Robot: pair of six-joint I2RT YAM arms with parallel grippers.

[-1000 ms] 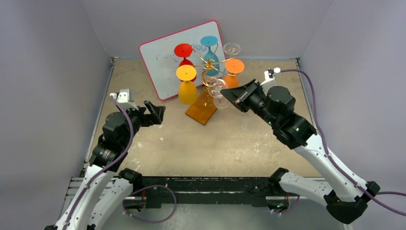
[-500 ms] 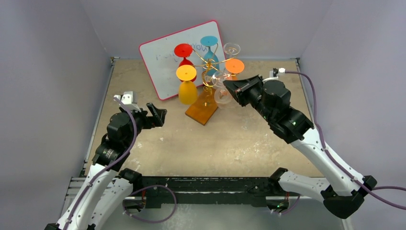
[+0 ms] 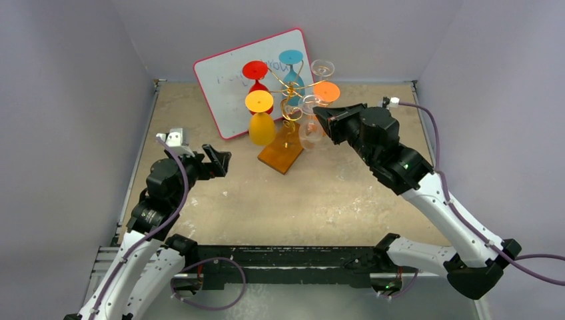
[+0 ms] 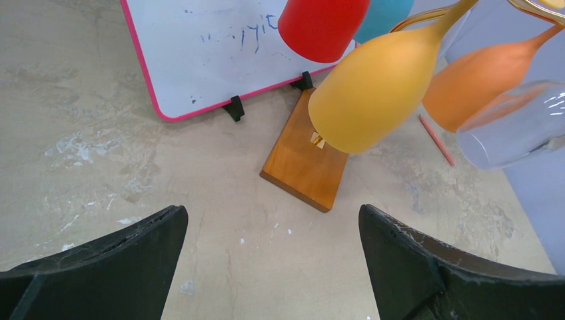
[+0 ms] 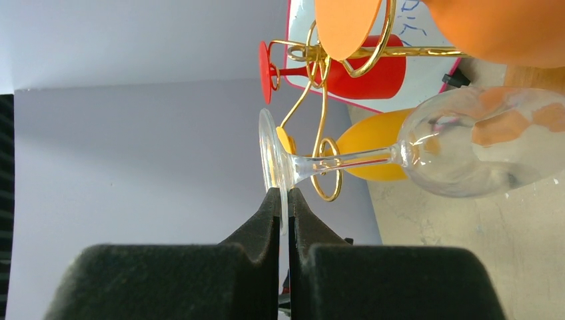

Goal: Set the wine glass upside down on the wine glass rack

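Observation:
The clear wine glass (image 3: 310,132) hangs bowl down at the right side of the wine glass rack (image 3: 291,88), a gold wire stand on an orange-brown wooden base (image 3: 280,155). My right gripper (image 3: 324,119) is shut on the rim of the glass's foot. In the right wrist view the fingers (image 5: 283,197) pinch the foot, and the stem and bowl (image 5: 480,150) lie right beside a gold loop of the rack (image 5: 326,175). I cannot tell whether the stem touches the wire. My left gripper (image 3: 216,157) is open and empty, left of the base (image 4: 306,160).
Red (image 3: 255,70), yellow (image 3: 260,119), blue (image 3: 291,59) and orange (image 3: 326,93) glasses and another clear one (image 3: 322,67) hang on the rack. A pink-framed whiteboard (image 3: 226,83) stands behind it. Grey walls close in the table.
My right gripper has swung toward the rack, turning the clear glass more upright, bowl down. My left arm has shifted only slightly.

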